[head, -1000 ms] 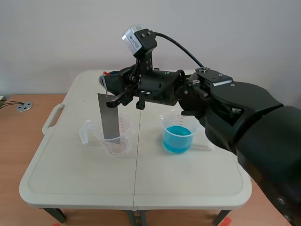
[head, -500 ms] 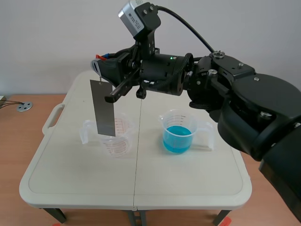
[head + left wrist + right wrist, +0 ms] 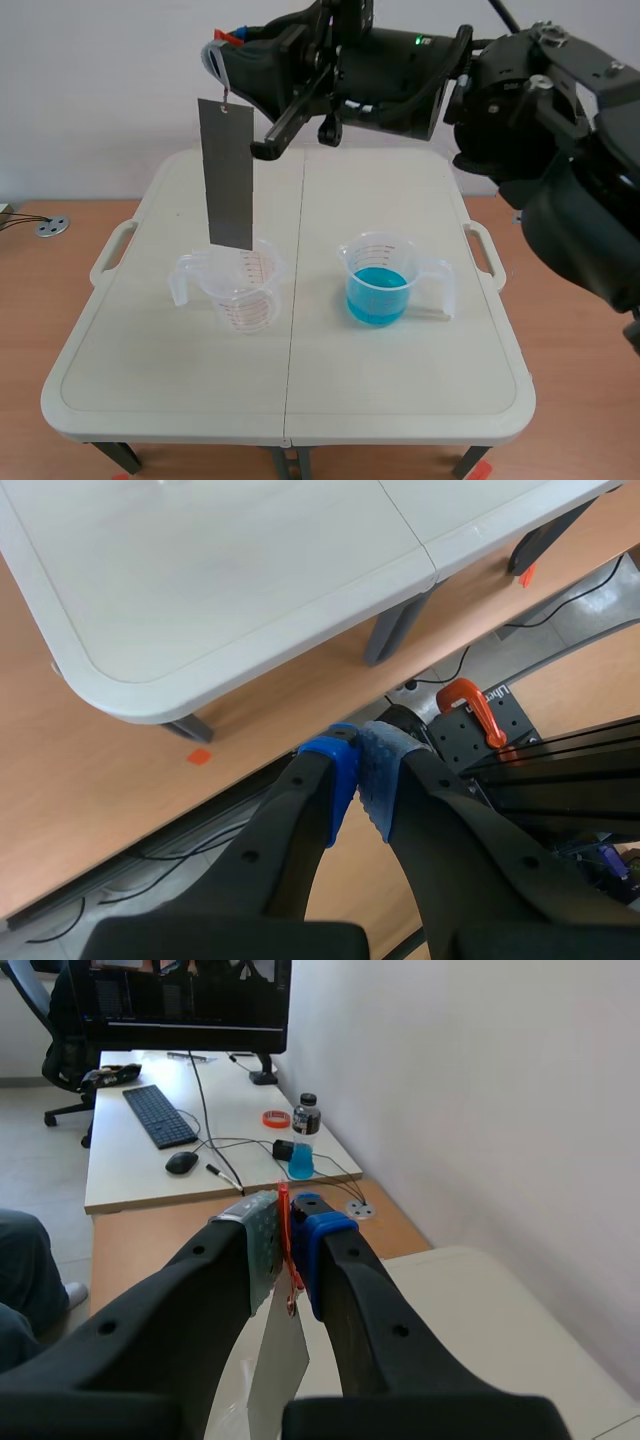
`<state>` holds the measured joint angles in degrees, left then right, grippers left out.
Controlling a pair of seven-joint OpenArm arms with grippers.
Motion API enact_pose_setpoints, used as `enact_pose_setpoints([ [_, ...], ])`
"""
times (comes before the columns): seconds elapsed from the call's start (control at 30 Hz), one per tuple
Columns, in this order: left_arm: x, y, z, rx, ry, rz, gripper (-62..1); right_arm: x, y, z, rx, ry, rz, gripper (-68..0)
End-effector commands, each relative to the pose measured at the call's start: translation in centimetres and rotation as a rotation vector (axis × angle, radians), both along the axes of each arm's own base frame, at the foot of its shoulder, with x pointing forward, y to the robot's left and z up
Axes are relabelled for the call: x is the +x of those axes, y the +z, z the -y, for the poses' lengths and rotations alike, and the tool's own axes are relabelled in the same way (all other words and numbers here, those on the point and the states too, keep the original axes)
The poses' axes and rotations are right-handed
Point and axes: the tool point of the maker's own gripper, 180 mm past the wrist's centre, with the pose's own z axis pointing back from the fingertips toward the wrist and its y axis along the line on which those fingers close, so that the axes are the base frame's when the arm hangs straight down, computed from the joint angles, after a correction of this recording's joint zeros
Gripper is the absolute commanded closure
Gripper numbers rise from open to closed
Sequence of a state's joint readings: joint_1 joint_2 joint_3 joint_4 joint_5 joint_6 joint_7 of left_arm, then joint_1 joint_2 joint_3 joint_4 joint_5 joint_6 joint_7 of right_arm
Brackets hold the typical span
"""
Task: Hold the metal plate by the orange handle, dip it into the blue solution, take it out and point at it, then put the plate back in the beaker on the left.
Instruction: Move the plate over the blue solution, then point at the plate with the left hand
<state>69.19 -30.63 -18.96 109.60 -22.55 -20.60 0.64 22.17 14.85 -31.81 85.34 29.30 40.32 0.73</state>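
Overhead, the right hand pinches the orange handle of the flat metal plate.

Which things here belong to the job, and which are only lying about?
Job: plate; its orange handle, held in the right tool; empty beaker; blue beaker.
Lying about: keyboard, mouse and bottle on the desk; orange clamp.

The metal plate hangs over the left beaker, with its low end about at the rim. The blue solution beaker stands to the right, and a gap of table lies between the two. The way down into it is open. The right arm crosses high above.
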Motion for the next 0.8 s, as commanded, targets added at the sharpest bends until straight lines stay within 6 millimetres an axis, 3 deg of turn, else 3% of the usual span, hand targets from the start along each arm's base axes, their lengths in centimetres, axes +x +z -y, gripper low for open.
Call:
enact_pose_setpoints([
  [0.0,0.3,0.5,0.2,-0.012,0.001,0.018,-2.1,0.2,2.0,0.8,0.028,-0.005,0.045,-1.5],
  [0.27,0.3,0.5,0.2,-0.012,0.001,0.018,-2.1,1.0,4.2,4.6,0.037,-0.061,0.060,-1.5],
  [0.53,0.4,0.6,0.2,-0.014,0.001,0.022,-2.1,2.5,4.5,9.2,0.031,-0.164,0.028,-1.5],
  [0.77,2.8,1.6,0.3,-0.009,-0.012,0.106,-2.1,2.9,3.6,12.2,0.010,-0.229,0.004,-1.5],
])
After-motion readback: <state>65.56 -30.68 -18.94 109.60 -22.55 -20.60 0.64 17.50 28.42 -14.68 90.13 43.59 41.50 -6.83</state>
